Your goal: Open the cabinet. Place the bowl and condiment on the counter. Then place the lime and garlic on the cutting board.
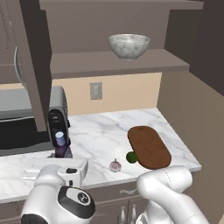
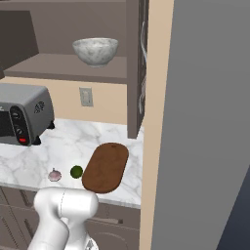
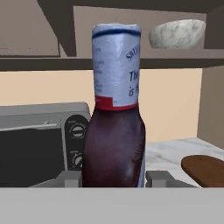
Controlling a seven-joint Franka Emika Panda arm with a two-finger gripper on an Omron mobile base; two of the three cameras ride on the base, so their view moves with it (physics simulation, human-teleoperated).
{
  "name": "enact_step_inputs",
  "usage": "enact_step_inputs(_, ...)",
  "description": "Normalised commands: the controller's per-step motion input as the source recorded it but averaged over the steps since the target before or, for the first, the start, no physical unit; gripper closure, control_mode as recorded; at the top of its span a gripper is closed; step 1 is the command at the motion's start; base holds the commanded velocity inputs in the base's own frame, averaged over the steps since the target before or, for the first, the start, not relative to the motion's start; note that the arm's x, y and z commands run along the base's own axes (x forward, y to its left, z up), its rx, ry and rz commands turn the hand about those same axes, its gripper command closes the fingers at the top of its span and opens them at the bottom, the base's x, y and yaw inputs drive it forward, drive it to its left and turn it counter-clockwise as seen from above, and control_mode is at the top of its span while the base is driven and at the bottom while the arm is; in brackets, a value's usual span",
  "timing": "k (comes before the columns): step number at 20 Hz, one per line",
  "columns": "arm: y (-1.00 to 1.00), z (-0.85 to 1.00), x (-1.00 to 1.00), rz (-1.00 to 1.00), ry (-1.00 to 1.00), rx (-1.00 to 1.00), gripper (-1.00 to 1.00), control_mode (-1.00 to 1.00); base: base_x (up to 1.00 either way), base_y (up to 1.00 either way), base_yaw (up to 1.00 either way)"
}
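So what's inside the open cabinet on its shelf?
The bowl stands alone on the shelf of the cabinet, upright. Its inside is hidden from these angles, and the door hides the shelf's left end.

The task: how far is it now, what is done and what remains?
Done: the cabinet stands open. In hand: the gripper holds the condiment low over the counter. Left: bowl on the shelf; lime and garlic beside the cutting board.

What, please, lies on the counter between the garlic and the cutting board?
The lime lies there, beside the cutting board edge, with the garlic on its other side on the counter. Both base views show this.
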Motion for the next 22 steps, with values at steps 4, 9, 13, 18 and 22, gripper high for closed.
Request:
enact_step_inputs(4, 0.26, -0.23, 0.21, 0.0, 0.0, 0.01, 1.0, -1.0, 0.0, 0.0, 0.0)
enact_step_inputs(9, 0.33, -0.24, 0.18, 0.0, 0.0, 0.0, 1.0, -1.0, 0.0, 0.0, 0.0)
enact_step_inputs(13, 0.36, -0.21, 0.2, 0.0, 0.0, 0.0, 1.0, -1.0, 0.0, 0.0, 0.0)
enact_step_inputs(18, 0.31, -0.18, 0.18, 0.0, 0.0, 0.0, 1.0, -1.0, 0.0, 0.0, 0.0)
enact_step_inputs(22, 0.18, -0.15, 0.05, 0.0, 0.0, 0.01, 1.0, -1.0, 0.0, 0.0, 0.0)
